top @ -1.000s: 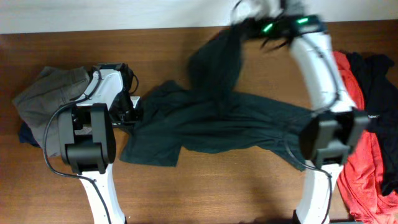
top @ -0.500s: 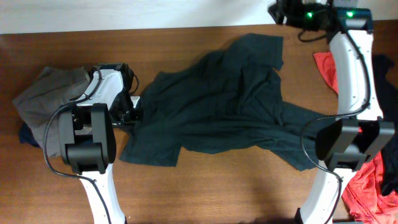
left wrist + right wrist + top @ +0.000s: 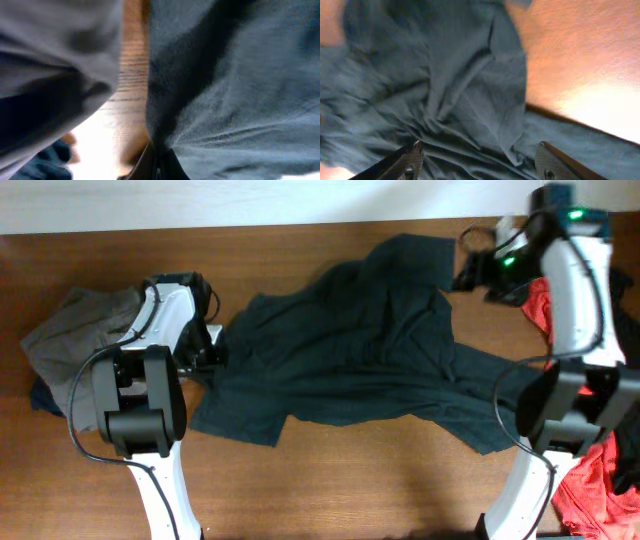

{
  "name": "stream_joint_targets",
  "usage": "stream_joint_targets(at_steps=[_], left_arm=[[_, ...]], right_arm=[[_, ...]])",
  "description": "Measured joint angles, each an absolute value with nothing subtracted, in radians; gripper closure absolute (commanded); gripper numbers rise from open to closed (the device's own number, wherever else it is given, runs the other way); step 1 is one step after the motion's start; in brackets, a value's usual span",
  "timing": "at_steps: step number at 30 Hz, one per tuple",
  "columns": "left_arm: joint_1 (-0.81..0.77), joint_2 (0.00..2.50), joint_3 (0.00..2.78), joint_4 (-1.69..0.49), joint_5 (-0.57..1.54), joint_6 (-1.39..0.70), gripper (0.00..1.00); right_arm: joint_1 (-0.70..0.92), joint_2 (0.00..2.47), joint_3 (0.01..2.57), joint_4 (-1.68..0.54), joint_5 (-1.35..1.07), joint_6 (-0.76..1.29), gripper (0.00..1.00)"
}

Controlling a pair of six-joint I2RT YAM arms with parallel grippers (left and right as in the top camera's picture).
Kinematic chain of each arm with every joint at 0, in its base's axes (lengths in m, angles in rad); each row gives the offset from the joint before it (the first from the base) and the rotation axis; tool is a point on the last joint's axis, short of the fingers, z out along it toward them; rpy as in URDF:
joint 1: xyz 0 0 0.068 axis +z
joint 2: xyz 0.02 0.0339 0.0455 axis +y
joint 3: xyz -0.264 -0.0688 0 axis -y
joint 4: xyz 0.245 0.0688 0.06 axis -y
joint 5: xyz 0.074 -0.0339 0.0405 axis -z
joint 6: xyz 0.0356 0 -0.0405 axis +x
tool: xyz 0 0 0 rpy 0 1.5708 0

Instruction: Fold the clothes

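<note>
dark green t-shirt crumpled, left gripper clamped on it, right gripper apart

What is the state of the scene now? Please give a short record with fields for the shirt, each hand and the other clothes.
main garment: dark green T-shirt, crumpled and unfolded across the middle of the table
left hand: shut on the shirt's left edge
right hand: open, above the shirt's far right part, holding nothing
other clothes: grey trousers heaped at the left; red top at the right
folding: not yet done
</note>
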State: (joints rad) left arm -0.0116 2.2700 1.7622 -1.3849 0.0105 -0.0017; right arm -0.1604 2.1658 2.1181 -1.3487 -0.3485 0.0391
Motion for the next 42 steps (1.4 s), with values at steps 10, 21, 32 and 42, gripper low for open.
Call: stream_joint_targets(at_steps=[10,21,32,42], left_arm=[[-0.012,2.27,1.943,-1.432,0.058,0.007,0.97],[-0.021,2.27,1.943,-1.437,0.098,0.011,0.98],[-0.022,2.27,1.943,-1.457,0.078,0.011,0.99],[-0.024,2.27,1.943,-1.454,0.074,0.011,0.99]], right_arm=[[-0.043,2.174,1.706,-1.177,-0.203,0.141,0.39],[-0.044,2.174,1.621,-1.121,-0.13,0.175,0.96],[-0.18,2.171,2.342,-0.976,0.081,0.015,0.19],[-0.237,2.143,2.404,-1.299,0.097,0.029,0.01]])
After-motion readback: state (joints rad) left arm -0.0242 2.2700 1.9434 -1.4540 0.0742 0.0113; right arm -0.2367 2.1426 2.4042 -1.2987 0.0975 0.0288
